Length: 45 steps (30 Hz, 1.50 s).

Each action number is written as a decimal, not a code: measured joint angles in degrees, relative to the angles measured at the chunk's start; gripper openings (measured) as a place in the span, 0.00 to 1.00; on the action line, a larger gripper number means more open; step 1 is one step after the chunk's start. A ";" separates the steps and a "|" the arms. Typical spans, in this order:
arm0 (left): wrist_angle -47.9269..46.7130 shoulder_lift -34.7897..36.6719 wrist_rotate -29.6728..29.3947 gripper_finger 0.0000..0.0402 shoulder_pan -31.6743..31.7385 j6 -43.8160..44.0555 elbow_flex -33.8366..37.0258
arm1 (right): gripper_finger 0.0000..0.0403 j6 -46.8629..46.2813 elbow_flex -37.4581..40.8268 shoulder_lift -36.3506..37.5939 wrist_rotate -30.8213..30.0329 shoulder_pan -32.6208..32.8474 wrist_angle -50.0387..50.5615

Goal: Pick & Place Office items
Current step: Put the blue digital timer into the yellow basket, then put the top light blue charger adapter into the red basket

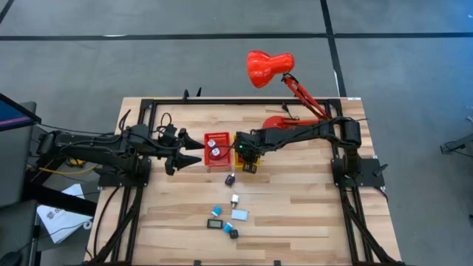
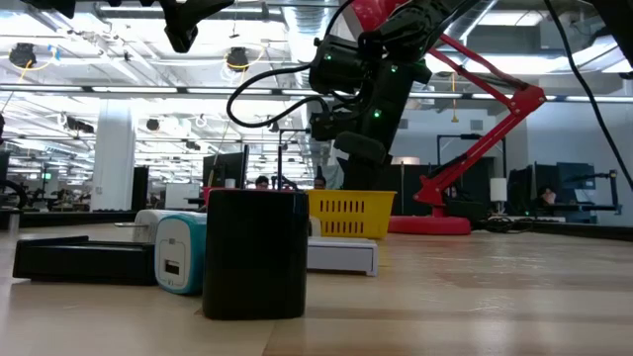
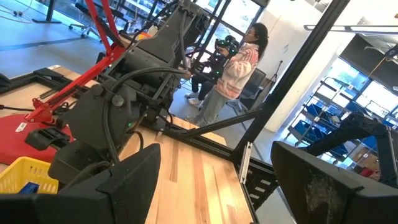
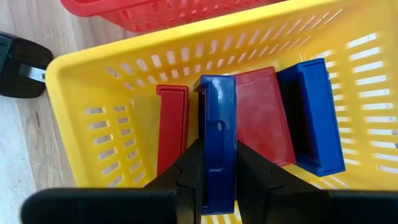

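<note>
A: Office items, where are they?
B: Several lie loose on the table (image 1: pixel 310 214) toward its near edge (image 1: pixel 228 210). A blue clip (image 4: pixel 214 143) stands in the yellow bin (image 4: pixel 93 87), beside a red piece (image 4: pixel 172 127), a wider red piece (image 4: pixel 264 115) and another blue one (image 4: pixel 317 112).
A: And the right gripper (image 4: pixel 214 171)?
B: Over the yellow bin, at the middle of the table, its fingers pinching the blue clip.
A: The left gripper (image 1: pixel 185 154)?
B: Spread wide, holding nothing, just beside the red bin (image 1: pixel 216 148) on its left side.
A: Anything else?
B: A red lamp (image 1: pixel 270 68) at the far edge, a person (image 3: pixel 233 68) beyond.
</note>
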<state>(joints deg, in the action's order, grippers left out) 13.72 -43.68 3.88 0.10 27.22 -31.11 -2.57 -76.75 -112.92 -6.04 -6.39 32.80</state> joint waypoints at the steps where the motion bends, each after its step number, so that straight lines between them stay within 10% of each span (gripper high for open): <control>1: 0.00 0.00 -0.02 0.75 -0.02 0.00 0.00 | 0.15 0.02 0.00 0.01 0.00 0.00 -0.01; 20: 0.00 0.00 -0.04 0.75 -0.02 0.00 0.00 | 0.32 2.19 -0.06 0.59 0.00 -0.04 0.27; 27: 0.02 0.00 -1.62 0.75 -0.02 -0.29 0.00 | 0.35 -6.08 -0.26 11.64 -2.92 0.08 -1.65; 37: 0.11 0.00 -2.55 0.75 -0.04 0.14 0.00 | 0.35 -14.15 12.02 21.44 -4.67 9.46 -15.95; 45: -0.03 -3.17 7.82 0.76 -1.85 1.24 -0.01 | 0.35 -14.07 16.28 23.37 -8.83 18.59 -14.96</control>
<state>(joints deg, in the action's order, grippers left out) 13.68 -46.85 11.70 -1.75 28.46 -31.12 -16.63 -60.47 -89.56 -14.88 12.20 17.83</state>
